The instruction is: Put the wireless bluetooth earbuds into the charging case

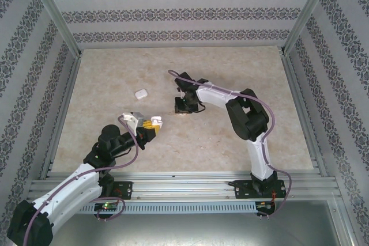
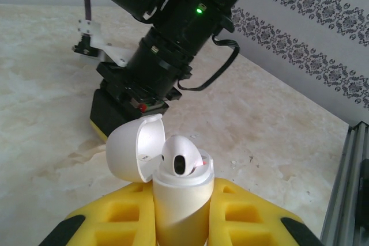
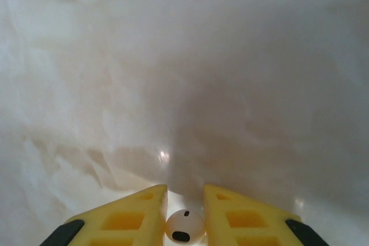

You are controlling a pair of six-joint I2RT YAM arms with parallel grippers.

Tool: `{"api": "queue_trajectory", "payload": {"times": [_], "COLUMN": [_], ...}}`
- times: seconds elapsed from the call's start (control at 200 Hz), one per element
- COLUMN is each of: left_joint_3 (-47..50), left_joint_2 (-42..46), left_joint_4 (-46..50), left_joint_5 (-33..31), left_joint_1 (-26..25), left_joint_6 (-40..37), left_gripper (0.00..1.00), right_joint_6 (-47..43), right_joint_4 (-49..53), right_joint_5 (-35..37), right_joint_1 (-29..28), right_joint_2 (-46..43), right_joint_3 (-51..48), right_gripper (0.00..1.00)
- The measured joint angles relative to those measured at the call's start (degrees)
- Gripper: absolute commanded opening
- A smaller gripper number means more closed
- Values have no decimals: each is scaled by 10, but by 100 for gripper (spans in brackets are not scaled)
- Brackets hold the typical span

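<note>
One small white earbud, glossy with a dark oval spot, is pinched between the tips of the right fingers low over the bench near its middle, with bare marbled surface all round and the side walls well apart. A second earbud stands seated in the open charging case, its lid tipped back, and the left fingers are clamped on the case's body, holding it upright near the right fingers' left. A spare case, which looks closed, lies alone further back.
</note>
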State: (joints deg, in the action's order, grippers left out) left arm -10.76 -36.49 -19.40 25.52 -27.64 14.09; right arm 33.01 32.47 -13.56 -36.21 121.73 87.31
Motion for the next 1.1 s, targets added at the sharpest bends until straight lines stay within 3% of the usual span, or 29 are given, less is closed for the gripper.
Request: {"api": "queue_trajectory", "payload": {"times": [0.485, 0.904, 1.099], "left_joint_3": [0, -5, -23], "left_joint_2": [-8, -73, -125], "left_joint_4": [-14, -111, -182], "left_joint_5": [15, 54, 64], "left_joint_1": [0, 0, 0], "left_joint_6": [15, 33, 36], "left_gripper": [0, 0, 0], "right_joint_6": [65, 123, 153], "right_joint_4": [-65, -99, -115], "right_joint_5": [-23, -38, -24], "right_joint_1": [0, -1, -27], "right_joint_2": [-174, -357, -466], "right_joint_3": [-158, -229, -248], "right_gripper": [21, 21, 20]}}
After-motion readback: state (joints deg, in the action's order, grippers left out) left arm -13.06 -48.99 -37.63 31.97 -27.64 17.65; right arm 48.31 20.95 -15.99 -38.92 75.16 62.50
